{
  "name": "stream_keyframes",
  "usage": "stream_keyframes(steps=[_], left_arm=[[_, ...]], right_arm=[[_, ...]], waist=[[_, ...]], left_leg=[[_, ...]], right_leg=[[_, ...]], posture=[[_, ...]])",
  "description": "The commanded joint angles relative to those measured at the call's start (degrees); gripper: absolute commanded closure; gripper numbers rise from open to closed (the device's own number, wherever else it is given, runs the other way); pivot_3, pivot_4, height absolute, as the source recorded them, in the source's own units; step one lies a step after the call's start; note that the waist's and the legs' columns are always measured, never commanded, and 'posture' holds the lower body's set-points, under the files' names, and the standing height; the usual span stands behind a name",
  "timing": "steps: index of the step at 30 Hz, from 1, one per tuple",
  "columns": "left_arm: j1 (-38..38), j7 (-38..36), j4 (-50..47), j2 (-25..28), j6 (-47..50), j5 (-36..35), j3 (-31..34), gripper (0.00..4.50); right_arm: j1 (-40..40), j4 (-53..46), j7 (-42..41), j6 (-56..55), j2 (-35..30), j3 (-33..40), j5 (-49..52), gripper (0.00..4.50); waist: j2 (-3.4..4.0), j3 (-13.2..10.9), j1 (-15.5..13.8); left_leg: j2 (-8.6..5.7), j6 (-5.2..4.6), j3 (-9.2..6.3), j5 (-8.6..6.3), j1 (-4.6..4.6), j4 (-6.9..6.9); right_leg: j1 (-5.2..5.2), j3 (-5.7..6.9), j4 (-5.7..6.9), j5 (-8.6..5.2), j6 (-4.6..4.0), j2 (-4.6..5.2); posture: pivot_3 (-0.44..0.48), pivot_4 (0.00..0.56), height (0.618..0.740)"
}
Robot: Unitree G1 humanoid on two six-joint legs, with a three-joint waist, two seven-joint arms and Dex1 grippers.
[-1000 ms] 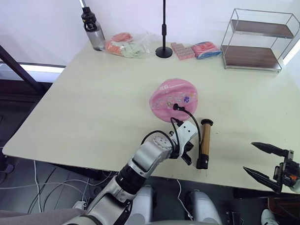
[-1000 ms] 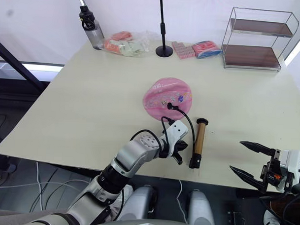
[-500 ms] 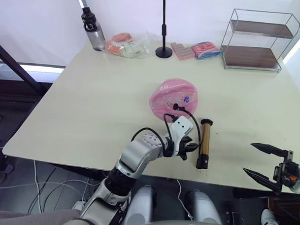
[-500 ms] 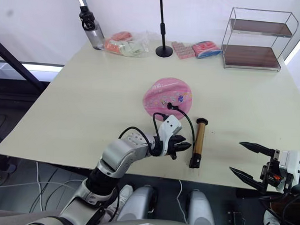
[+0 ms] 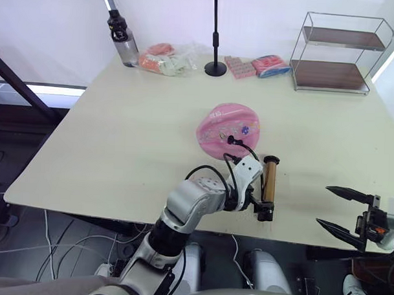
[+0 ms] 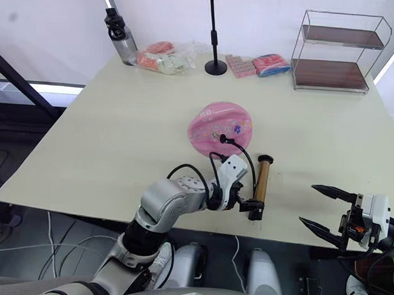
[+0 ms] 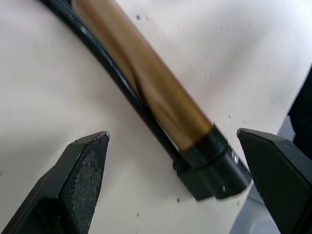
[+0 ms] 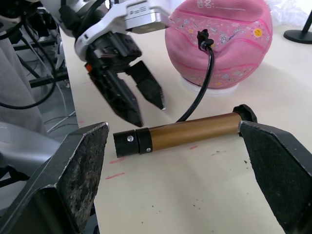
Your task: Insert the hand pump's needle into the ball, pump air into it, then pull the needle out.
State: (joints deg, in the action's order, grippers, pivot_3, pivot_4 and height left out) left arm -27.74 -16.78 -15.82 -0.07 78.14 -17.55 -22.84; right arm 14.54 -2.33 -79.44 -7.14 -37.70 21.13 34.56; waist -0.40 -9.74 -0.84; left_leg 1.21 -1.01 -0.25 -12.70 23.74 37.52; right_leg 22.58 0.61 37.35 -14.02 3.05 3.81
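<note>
The pink ball (image 5: 229, 128), dented on top, rests mid-table on a small white ring. The needle's black fitting (image 8: 202, 36) sits at the ball's valve, and the pin itself is hidden. From there the black hose (image 5: 250, 151) curves to the hand pump (image 5: 269, 184), which lies flat with its black end cap (image 7: 214, 165) toward the table's front edge. My left gripper (image 5: 256, 201) is open at that near end. Its fingers (image 7: 85, 168) stand wide on either side of the cap without touching it. My right gripper (image 5: 324, 205) hangs open off the front right edge, holding nothing.
Along the back of the table stand a water bottle (image 5: 122, 40), a clear bag of snacks (image 5: 166, 59), a black stand (image 5: 215, 64), pink packets (image 5: 255, 65) and a wire two-tier shelf (image 5: 339, 52). The table's front edge (image 5: 181, 221) runs just below the pump.
My left gripper went from shut to wide open. It drew back to the left, then came in at the pump's near end. The right gripper barely moved.
</note>
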Motion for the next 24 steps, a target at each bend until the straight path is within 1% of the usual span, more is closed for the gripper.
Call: stream_keyframes(steps=[1,6,9,13,19,24], left_arm=[[-2.0,3.5,1.7,-4.0,1.7,1.3,0.2,0.06],[-4.0,7.8,5.5,-9.1,4.2,2.9,1.8,0.06],[-5.1,9.7,7.6,-11.1,5.1,3.8,2.8,0.06],[-6.9,12.4,11.3,-12.5,4.4,5.7,2.8,0.06],[-7.4,13.8,15.0,-15.4,4.3,5.5,2.6,0.06],[-8.6,15.1,18.6,-17.4,2.5,5.1,5.0,0.06]], right_arm=[[-0.2,-0.5,-0.4,-0.9,-0.3,0.6,0.7,0.00],[-0.1,-0.5,-0.4,-1.1,-0.1,0.3,0.6,0.00],[-0.2,-0.5,-0.3,-1.1,-0.1,0.3,0.6,0.00],[-0.1,-0.8,-0.1,-1.1,-0.1,0.3,0.7,0.00],[0.3,-1.3,0.2,-1.1,0.0,0.3,0.7,0.00],[0.8,-1.6,0.4,-1.1,0.2,0.4,0.8,0.00]], waist=[[0.00,0.0,0.0],[-0.02,0.0,0.1],[-0.03,0.0,0.1],[-0.04,0.0,0.1],[-0.04,0.0,0.2],[-0.12,0.1,0.2]], left_leg=[[0.00,0.00,0.01,0.00,0.00,0.00],[0.00,0.00,0.00,0.00,0.01,-0.01],[0.00,0.00,0.00,0.00,0.00,-0.01],[0.00,0.00,-0.01,0.00,0.00,-0.01],[0.00,0.01,-0.01,0.00,-0.02,-0.01],[0.01,0.01,-0.11,0.00,-0.06,-0.01]], right_leg=[[0.00,0.00,0.00,0.01,0.01,0.00],[0.02,0.01,0.00,0.04,0.08,-0.01],[0.02,0.01,0.02,0.04,0.08,-0.01],[0.03,0.01,0.02,0.04,0.08,-0.02],[0.02,0.01,0.02,0.04,0.08,-0.03],[0.01,-0.02,0.04,-0.03,-0.04,-0.10]], posture=[[0.000,0.150,0.740],[0.000,0.150,0.740],[0.000,0.150,0.740],[0.000,0.150,0.740],[0.000,0.150,0.740],[0.000,0.150,0.740]])
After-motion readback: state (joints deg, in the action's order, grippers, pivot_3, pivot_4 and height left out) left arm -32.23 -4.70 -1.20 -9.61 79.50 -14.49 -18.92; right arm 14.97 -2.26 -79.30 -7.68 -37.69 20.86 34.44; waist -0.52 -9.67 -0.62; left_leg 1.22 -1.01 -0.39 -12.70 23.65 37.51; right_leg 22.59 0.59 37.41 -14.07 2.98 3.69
